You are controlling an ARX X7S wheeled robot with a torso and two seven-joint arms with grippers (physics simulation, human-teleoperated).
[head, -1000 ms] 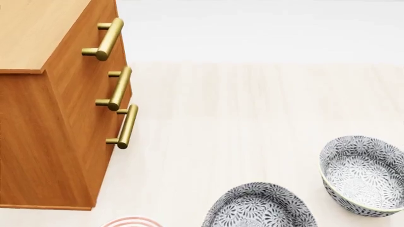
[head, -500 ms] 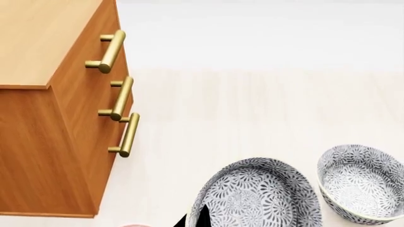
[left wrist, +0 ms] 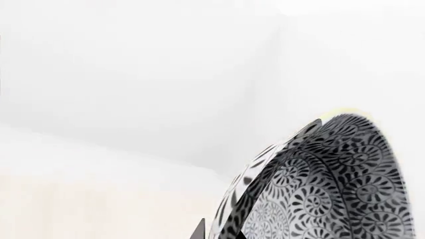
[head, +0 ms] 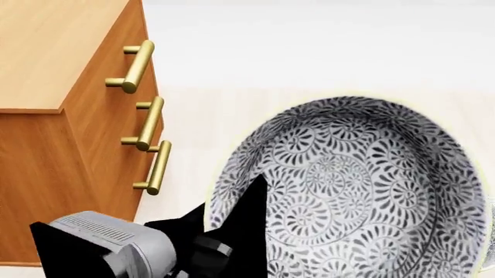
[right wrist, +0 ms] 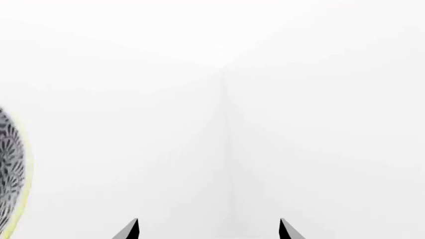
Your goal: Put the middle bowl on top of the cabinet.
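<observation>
Background: a pale, almost white room; in the head view a light wood-grain floor point(head: 309, 116) runs back from the cabinet to a white wall.
Cabinet: the orange-brown cabinet point(head: 77, 145) stands upright, with its lighter wood top point(head: 46, 52) bare where it shows.
Handles: three brass bar handles point(head: 143, 124) sit one under another on the cabinet's front face, which looks toward the bowl's side.
Middle bowl: the middle bowl point(head: 348, 191) is lifted and fills much of the head view beside the cabinet, apart from it, tipped so that its patterned inside faces the camera; its pale rim reaches about level with the top handle.
Bowl, left wrist view: the same bowl point(left wrist: 319, 189) shows close up, its outer wall and edge of the rim against the white wall.
Bowl, right wrist view: only a sliver of the patterned wall and pale rim point(right wrist: 10, 174) enters the picture.
Left tool: the left tool point(head: 247, 217) is closed on the bowl's rim at the side nearer the cabinet, one black finger lying over the inside of the bowl; its grey and black body sits below the cabinet's lowest handle.
Right tool: the right tool point(right wrist: 209, 230) stands wide, two black fingertips well apart with only white wall between them, holding nothing.
</observation>
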